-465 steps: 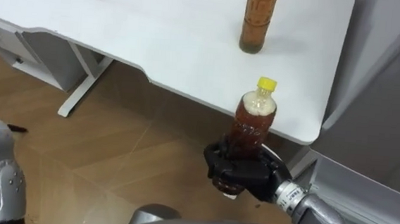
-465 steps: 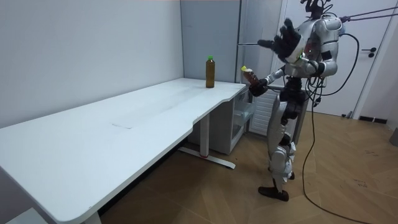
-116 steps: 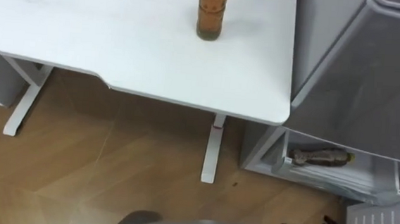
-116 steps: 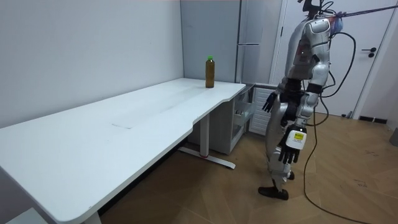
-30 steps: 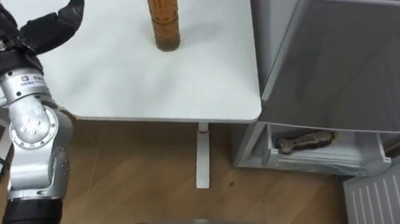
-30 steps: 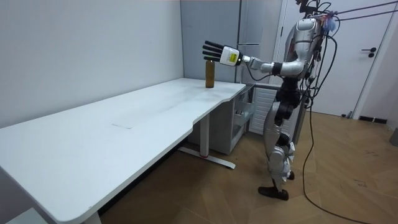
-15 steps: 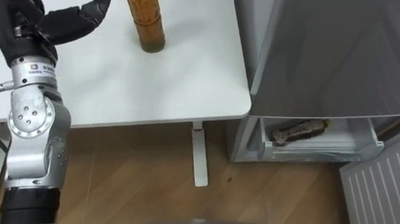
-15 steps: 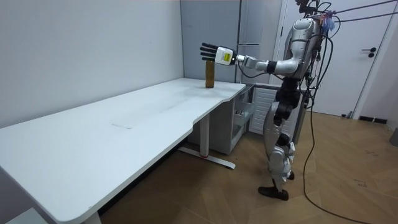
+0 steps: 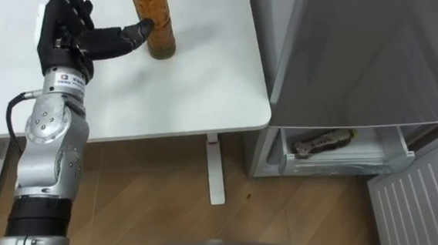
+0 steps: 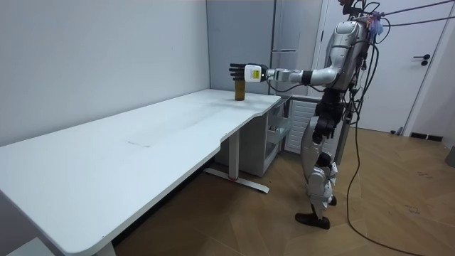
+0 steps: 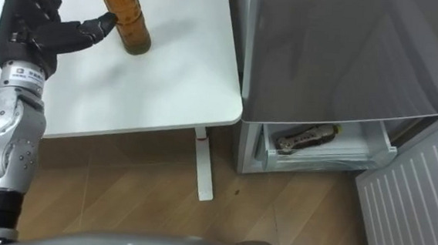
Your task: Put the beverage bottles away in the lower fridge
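Observation:
An amber drink bottle (image 9: 155,18) stands upright near the right end of the white table (image 9: 198,82). My left hand (image 9: 69,29) is open just left of it, fingers straight. The thumb (image 9: 136,31) reaches to the bottle's side. In the right eye view the same hand (image 11: 30,30) and bottle (image 11: 126,14) appear. A second bottle (image 9: 322,142) lies on its side in the open lower fridge compartment (image 9: 348,158). In the room view I stand by the fridge, left arm stretched out, hand (image 10: 245,72) at the bottle (image 10: 240,91).
The grey fridge (image 9: 363,55) stands right beside the table's end. Its lower door (image 9: 418,210) is swung open at the lower right. A white table leg (image 9: 214,172) stands on the wooden floor (image 9: 144,202) below the table edge.
My left hand has moved right across the table until its thumb meets the bottle. The eye views have shifted a little with my head.

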You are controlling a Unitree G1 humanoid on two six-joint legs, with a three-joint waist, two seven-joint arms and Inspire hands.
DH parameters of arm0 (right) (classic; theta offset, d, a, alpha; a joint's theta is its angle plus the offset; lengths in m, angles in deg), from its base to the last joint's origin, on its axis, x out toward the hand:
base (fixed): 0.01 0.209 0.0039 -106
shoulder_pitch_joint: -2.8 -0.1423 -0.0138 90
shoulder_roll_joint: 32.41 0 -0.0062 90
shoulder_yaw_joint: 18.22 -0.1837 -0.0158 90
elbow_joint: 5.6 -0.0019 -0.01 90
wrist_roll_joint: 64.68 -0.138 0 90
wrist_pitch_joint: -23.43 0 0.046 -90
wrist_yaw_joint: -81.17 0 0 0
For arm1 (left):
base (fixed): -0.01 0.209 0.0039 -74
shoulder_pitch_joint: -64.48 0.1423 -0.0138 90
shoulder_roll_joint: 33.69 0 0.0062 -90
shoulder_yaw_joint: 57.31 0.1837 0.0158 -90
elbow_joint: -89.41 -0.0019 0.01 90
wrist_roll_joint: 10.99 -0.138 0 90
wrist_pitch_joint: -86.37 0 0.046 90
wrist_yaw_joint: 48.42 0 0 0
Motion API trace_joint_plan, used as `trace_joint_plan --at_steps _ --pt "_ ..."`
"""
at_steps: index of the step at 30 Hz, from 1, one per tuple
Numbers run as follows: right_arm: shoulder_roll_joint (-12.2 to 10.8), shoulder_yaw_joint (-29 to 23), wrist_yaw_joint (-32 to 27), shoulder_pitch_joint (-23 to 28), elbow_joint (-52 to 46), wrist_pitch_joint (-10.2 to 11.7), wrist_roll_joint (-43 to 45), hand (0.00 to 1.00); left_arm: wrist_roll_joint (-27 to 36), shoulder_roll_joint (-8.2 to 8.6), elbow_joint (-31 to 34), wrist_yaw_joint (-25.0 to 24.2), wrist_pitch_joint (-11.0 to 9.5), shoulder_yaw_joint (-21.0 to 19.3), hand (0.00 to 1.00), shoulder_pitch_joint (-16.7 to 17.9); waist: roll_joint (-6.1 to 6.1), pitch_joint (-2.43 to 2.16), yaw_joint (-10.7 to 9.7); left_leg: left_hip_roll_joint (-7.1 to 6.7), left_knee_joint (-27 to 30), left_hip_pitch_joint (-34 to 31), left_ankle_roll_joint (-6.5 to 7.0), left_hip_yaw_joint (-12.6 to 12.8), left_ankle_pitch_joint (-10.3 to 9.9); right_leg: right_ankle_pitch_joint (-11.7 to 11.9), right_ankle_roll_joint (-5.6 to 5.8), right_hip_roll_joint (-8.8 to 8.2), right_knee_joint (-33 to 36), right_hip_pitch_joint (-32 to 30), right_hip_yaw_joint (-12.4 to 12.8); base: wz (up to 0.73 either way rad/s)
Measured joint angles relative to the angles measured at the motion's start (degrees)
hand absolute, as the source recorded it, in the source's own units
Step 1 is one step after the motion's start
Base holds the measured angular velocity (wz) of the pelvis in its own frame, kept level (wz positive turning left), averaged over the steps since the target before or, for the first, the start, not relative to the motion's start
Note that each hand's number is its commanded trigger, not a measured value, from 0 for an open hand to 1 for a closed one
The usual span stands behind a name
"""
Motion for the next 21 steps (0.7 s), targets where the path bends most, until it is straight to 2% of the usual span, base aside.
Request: trace_joint_plan --at_steps 5,15,19,21 --pt "0.11 -0.33 1.16 0.02 -0.09 -1.11 1.46 0.00 -0.10 -0.04 -2.17 -1.75 1.33 -0.03 0.00 -1.94 0.09 -0.06 -0.16 0.04 -0.01 0.19 0.00 0.05 0.00 0.03 -0.04 0.08 0.12 -0.07 0.33 -0.04" --pt "0.11 -0.88 1.58 -0.28 -0.17 -1.66 2.67 0.00 -0.06 -0.44 -3.30 -3.80 2.08 -0.21 0.00 -2.07 0.20 -0.15 -1.25 0.05 -0.07 0.43 0.00 0.31 0.00 0.03 -0.05 0.09 0.14 -0.06 0.44 0.00" --pt "0.12 -1.36 1.56 -0.07 -0.70 -2.26 2.68 0.00 -0.05 -0.47 -3.34 -4.38 3.01 -0.40 0.00 -2.09 0.20 -0.20 -1.28 0.08 -0.11 0.40 0.00 0.39 0.00 0.03 -0.05 0.12 0.16 -0.16 0.55 -0.01" --pt "0.19 -1.32 1.53 -0.32 -0.77 -2.41 2.66 0.00 1.24 -1.11 -3.49 -4.60 3.64 -0.40 0.00 -2.27 0.46 -0.48 -1.21 0.22 -0.08 0.04 0.00 0.76 0.00 0.10 -0.16 0.24 0.31 -0.76 1.05 -0.09"
